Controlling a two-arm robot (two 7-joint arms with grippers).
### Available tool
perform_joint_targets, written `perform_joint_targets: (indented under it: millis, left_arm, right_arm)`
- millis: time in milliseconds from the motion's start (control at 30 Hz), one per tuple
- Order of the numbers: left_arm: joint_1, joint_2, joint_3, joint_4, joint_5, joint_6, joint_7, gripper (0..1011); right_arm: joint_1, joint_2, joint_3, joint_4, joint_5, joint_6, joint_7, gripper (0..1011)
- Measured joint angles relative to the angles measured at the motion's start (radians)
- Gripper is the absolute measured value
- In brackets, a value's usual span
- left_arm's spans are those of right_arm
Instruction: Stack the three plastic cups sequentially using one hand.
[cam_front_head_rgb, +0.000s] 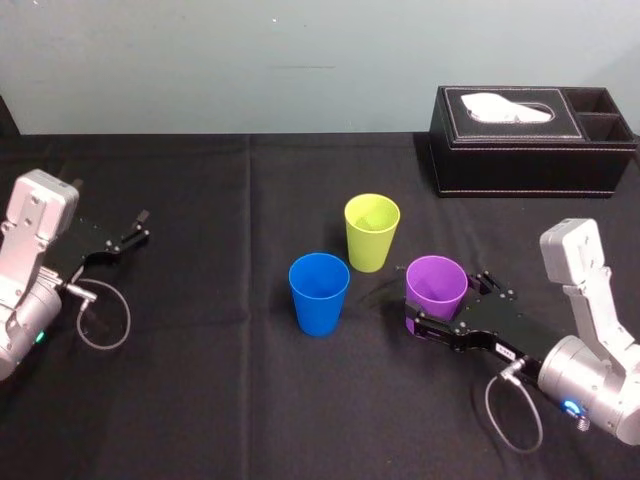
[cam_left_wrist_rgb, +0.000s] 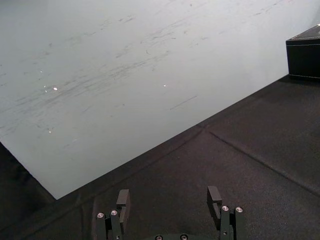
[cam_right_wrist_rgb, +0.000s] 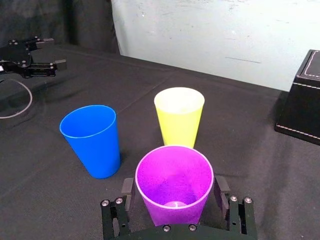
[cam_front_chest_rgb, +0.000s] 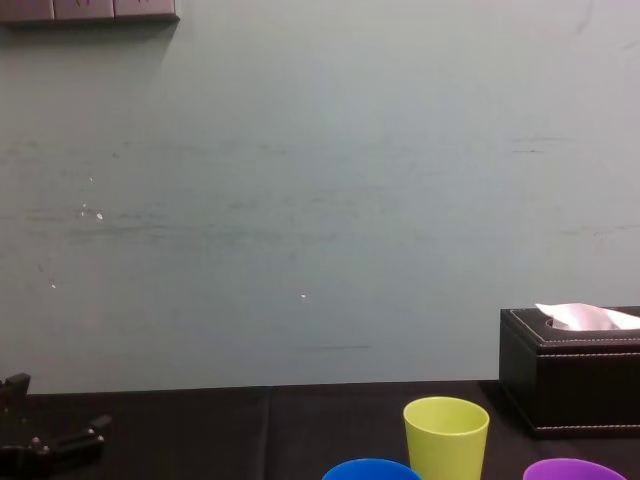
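**Right tool straddles the purple cup, all three cups apart**

The three cups stand upright and unstacked, mouths up, in a loose cluster in the middle of the black cloth-covered tabletop (cam_front_head_rgb: 200, 380). The purple tapered plastic cup (cam_front_head_rgb: 436, 285) is farthest to the robot's right. The blue tapered plastic cup (cam_front_head_rgb: 319, 292) stands to its left, at about the same depth, with a clear gap between them. The yellow-green tapered plastic cup (cam_front_head_rgb: 371, 232) stands farther back, between the other two and touching neither.

The right tool (cam_front_head_rgb: 450, 303), black on a grey wrist, lies low over the tabletop and reaches in from the right. Its jaws are spread wide, with the purple cup standing between them. In the right wrist view one finger (cam_right_wrist_rgb: 127, 189) sits just beside each wall of the cup, and I cannot tell whether either one touches it. The cup's base rests on the cloth.

The left tool (cam_front_head_rgb: 140, 227) sits parked at the far left of the tabletop, well away from the cups, its jaws apart and holding nothing.

A black leather-look tissue box (cam_front_head_rgb: 530, 140) with a white tissue poking out sits at the back right, by the pale wall.
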Motion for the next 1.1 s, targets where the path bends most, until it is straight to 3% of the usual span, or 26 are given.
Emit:
perform_joint_targets:
  millis: [400,767,1100]
  left_arm:
    - [0.000,0.000,0.000,0.000,0.000,0.000,0.000,1011]
    - [0.000,0.000,0.000,0.000,0.000,0.000,0.000,1011]
    - [0.000,0.000,0.000,0.000,0.000,0.000,0.000,1011]
  right_arm:
    - [0.002,-0.001,-0.002,0.003,-0.002,-0.002,0.002,1003]
    - [0.001,0.000,-0.001,0.002,-0.002,-0.001,0.002,775]
    - [0.000,0.000,-0.001,0.000,-0.002,-0.001,0.001,730]
